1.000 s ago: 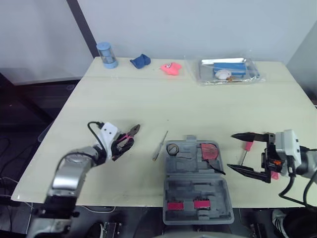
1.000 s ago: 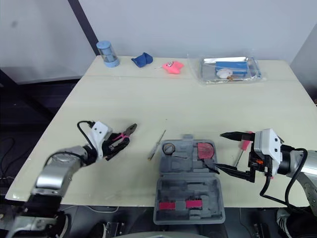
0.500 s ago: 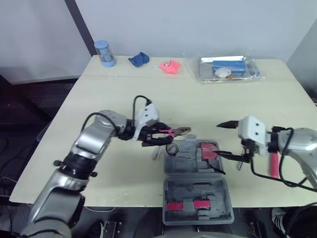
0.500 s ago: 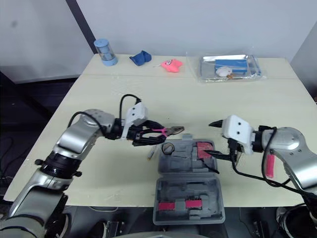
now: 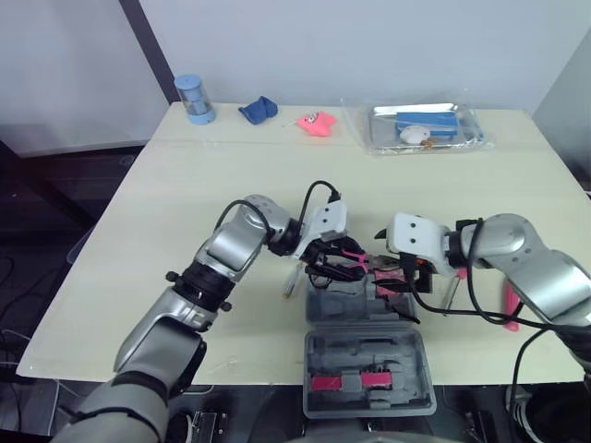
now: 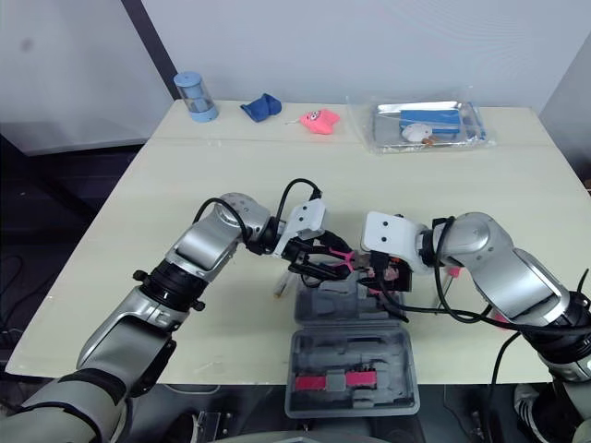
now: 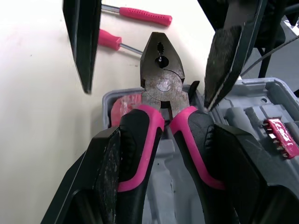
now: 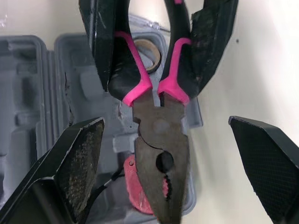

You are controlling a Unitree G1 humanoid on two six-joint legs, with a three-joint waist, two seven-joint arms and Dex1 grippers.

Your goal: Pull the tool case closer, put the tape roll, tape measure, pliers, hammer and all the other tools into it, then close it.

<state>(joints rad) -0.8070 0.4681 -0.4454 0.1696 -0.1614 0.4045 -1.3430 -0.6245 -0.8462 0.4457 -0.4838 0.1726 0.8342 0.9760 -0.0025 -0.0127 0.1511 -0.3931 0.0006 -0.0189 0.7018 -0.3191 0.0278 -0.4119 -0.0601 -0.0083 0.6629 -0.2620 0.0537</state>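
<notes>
One pink-handled, dark-headed pliers

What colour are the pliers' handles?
Pink and black on the pliers; clearest in the left wrist view.

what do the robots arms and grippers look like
The left arm and right arm have rounded silver-grey shells with black joints. The left gripper and right gripper each have a white boxy housing, two tapered black fingers and a looping black cable.
</notes>
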